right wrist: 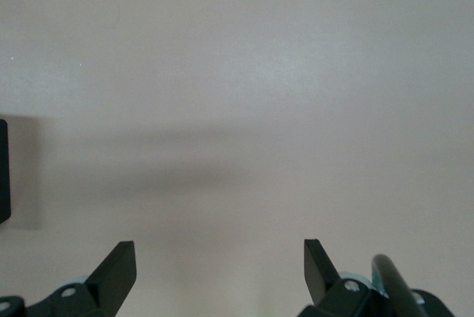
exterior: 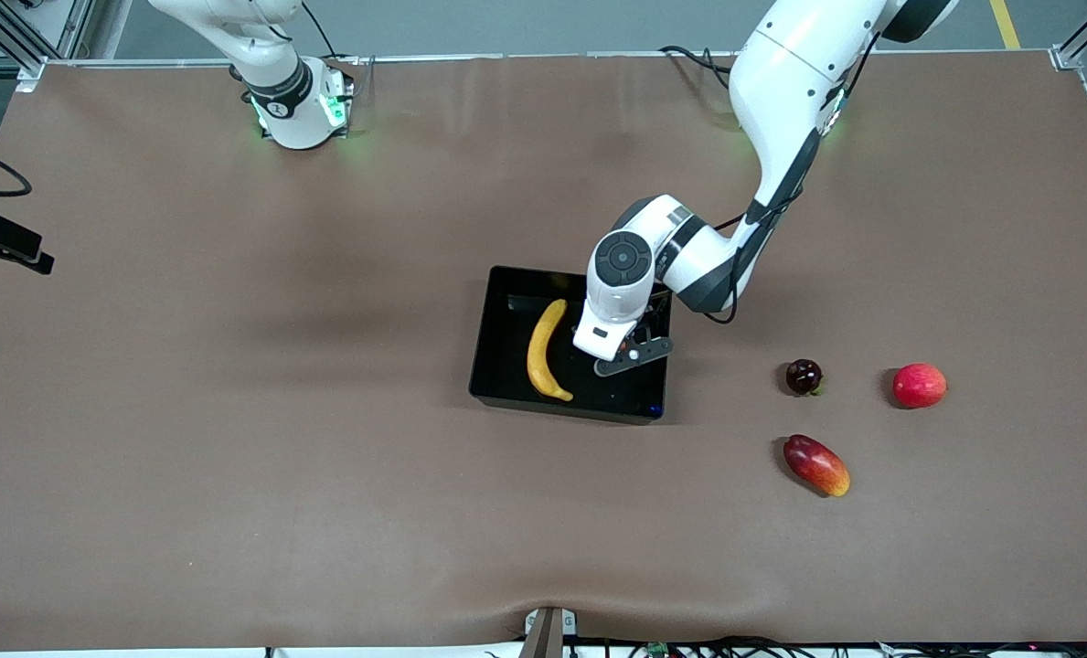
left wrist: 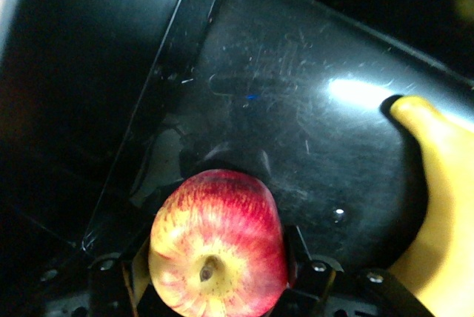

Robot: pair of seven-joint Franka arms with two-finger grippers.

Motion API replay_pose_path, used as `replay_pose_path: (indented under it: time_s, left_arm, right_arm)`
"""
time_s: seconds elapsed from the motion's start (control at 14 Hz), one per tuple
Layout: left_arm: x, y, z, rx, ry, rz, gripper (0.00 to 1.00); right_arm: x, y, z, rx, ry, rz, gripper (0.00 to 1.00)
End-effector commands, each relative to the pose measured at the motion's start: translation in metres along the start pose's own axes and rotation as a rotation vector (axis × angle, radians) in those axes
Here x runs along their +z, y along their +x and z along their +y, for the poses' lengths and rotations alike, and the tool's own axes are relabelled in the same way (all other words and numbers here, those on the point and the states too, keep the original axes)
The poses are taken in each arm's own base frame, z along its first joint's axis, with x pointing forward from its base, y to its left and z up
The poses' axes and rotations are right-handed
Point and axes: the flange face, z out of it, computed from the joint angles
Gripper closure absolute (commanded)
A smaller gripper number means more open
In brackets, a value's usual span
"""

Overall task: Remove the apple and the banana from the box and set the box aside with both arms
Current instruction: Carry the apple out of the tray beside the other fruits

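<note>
Inside the black box (exterior: 506,366), the left gripper (left wrist: 215,272) has its jaws pinching the apple (left wrist: 217,247), with the banana (exterior: 545,351) lying just beside it. Over bare table (right wrist: 244,72), away from the box, the right gripper (right wrist: 220,269) waits, jaws spread.

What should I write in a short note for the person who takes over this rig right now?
Left gripper: down in the box, fingers on either side of the apple; a firm grip cannot be confirmed.
Right gripper: open, over bare table, waiting.
Banana: lies in the box, beside the apple.
Done: three fruits are out of the box.
Left: lift out the apple, then the banana, then move the box aside with both arms.
</note>
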Motion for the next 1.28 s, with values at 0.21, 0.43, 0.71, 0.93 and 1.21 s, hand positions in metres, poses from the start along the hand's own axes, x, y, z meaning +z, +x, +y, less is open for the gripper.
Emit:
replay_pose_path:
  time_s: [0.21,0.43,0.71,0.93,1.21]
  left_arm:
    - [-0.139,0.008,-0.016,-0.04,0.029,0.063,1.0]
    - [-0.208,0.028,-0.036,-0.032,-0.032,0.126,1.0]
    - [-0.228,0.091,-0.108,0.079,0.012,0.113,1.0]
    - [-0.22,0.148,-0.168,0.179,0.032,0.096,1.0]
    - [-0.185,0.21,-0.244,0.247,0.046,0.054,1.0]
  right_arm:
    - [-0.002,0.0,0.002,0.005,0.001,0.003,0.0]
    - [-0.002,0.0,0.002,0.005,0.001,0.003,0.0]
    - [-0.002,0.0,0.0,0.004,0.003,0.003,0.0]
    - [-0.002,0.0,0.0,0.004,0.003,0.003,0.0]
    - [-0.002,0.0,0.001,0.006,0.003,0.003,0.0]
